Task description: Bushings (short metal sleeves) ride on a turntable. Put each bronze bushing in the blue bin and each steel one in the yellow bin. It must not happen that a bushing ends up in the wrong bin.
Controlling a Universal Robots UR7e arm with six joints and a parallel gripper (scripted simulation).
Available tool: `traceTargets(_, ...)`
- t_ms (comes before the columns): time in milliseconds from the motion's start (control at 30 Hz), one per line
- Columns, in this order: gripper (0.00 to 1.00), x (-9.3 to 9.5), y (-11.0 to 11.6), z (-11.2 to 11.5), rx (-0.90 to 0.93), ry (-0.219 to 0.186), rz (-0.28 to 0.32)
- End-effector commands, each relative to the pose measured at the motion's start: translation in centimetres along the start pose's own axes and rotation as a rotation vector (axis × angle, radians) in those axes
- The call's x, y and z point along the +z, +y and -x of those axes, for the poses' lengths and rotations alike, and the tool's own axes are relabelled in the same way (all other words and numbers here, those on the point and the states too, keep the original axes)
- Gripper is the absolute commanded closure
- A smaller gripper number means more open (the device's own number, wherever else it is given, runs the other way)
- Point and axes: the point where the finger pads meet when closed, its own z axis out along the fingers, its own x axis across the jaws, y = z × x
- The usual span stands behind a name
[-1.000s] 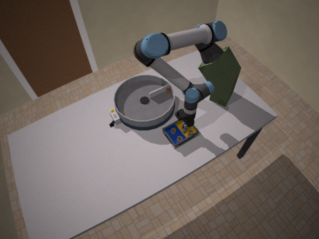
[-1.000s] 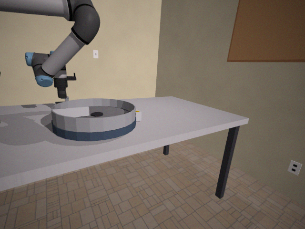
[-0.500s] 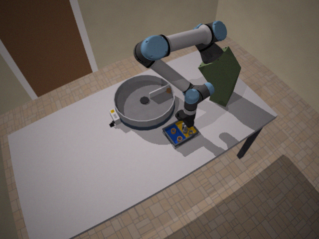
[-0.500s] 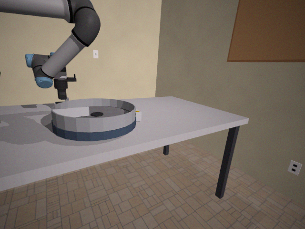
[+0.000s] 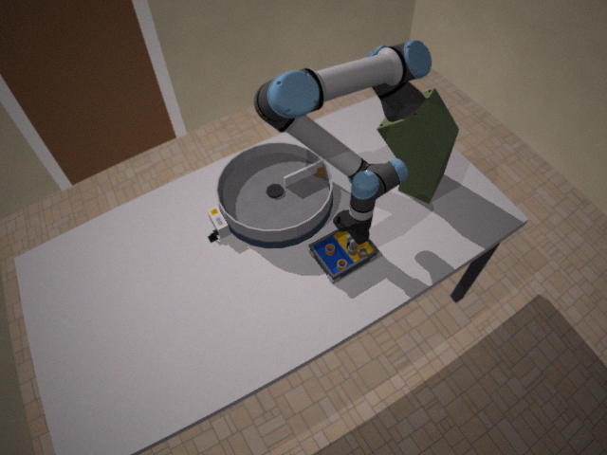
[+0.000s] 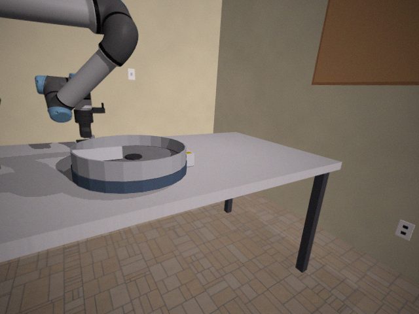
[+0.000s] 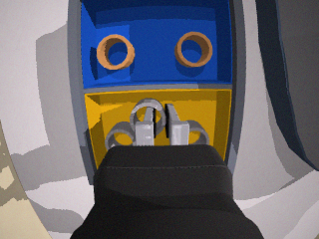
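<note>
Hand: the two-finger hand [image 5: 351, 245] [image 6: 91, 137] [image 7: 159, 114] points down into the yellow bin, grasping the wall of a steel bushing, one finger overlapping its bore.
Steel bushing in grasp: this ring [image 7: 135, 113] is within the yellow bin's outline; whether it touches the bin floor cannot be told.
Yellow bin: the yellow compartment [image 5: 369, 243] [image 7: 221, 106] also contains two steel bushings, one [image 5: 359, 254] [image 7: 111, 134] at 8 o'clock from the grasped ring in the wrist view, the other [image 7: 203, 131] at 4 o'clock, partly hidden.
Blue bin: the blue compartment [image 5: 335, 257] [image 7: 155, 67], at 12 o'clock from the yellow one in the wrist view, contains two bronze bushings, the left [image 5: 338, 266] [image 7: 102, 52] at 11 o'clock from the hand, the right [image 5: 326, 250] [image 7: 208, 49] at 1 o'clock.
Turntable: the walled grey turntable [image 5: 274, 236] [image 6: 128, 170] carries a bronze bushing [image 5: 321, 172] at 2 o'clock from its dark hub [image 5: 274, 191] [image 6: 133, 156] in the top view, near the white divider [image 5: 303, 172] [image 6: 97, 153].
Counter: the pale counter [image 5: 186, 313] [image 6: 236, 169] supports bins and turntable.
</note>
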Motion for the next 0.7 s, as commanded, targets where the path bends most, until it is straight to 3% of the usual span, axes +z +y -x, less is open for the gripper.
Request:
traceTargets(0, 1.00, 0.45, -0.04, 0.01, 0.000, 0.000, -0.001)
traceTargets(633, 1.00, 0.57, -0.03, 0.01, 0.000, 0.000, -0.001)
traceTargets(667, 0.58, 0.57, -0.03, 0.01, 0.000, 0.000, -0.001)
